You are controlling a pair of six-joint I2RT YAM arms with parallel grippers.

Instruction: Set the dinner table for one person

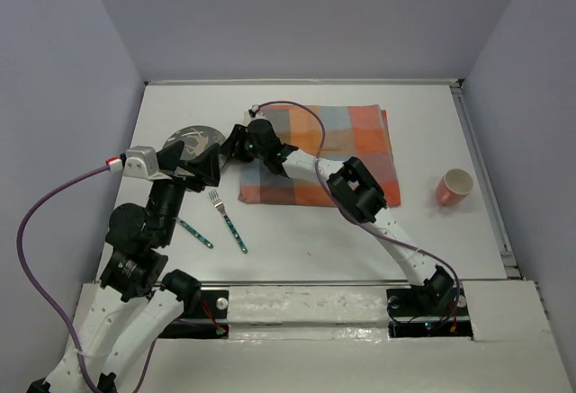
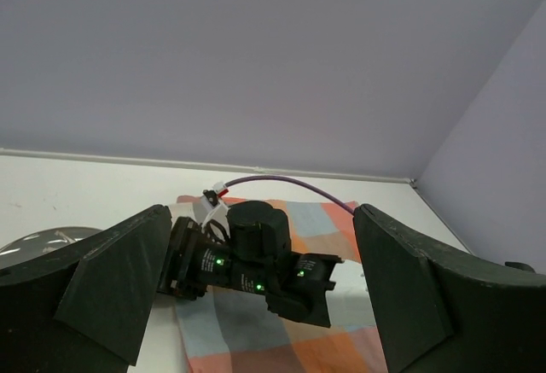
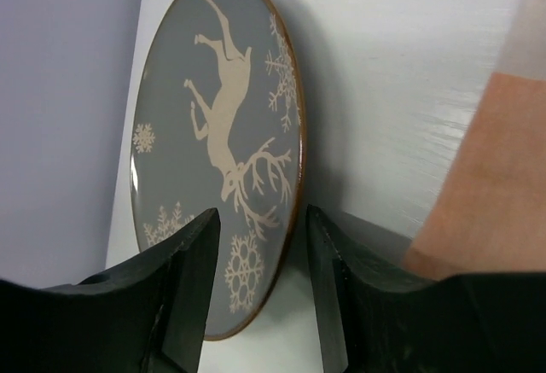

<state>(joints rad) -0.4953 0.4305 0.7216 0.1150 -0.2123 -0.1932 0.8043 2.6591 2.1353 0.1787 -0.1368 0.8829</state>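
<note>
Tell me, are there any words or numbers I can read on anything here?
None. No words, numbers or brand names can be read anywhere.
The plate carries only pictures: a reindeer and snowflakes.
The cup and the checkered cloth show no lettering.

Dinner table [image 1: 315, 249]: large plain white rectangular top, filling the centre of the overhead frame.
Cloth [image 1: 351, 141]: orange-and-blue checked, laid flat, upper centre.
Plate [image 1: 192, 135] [image 3: 213, 134]: round, grey, brown rim, pale reindeer and snowflakes; upper left, left of the cloth.
Fork [image 1: 227, 220]: teal handle, tines toward frame top, below the cloth's left corner.
Second teal-handled utensil [image 1: 195, 234]: left of the fork, head hidden.
Cup [image 1: 455, 186]: pink, upright, far right.
</note>
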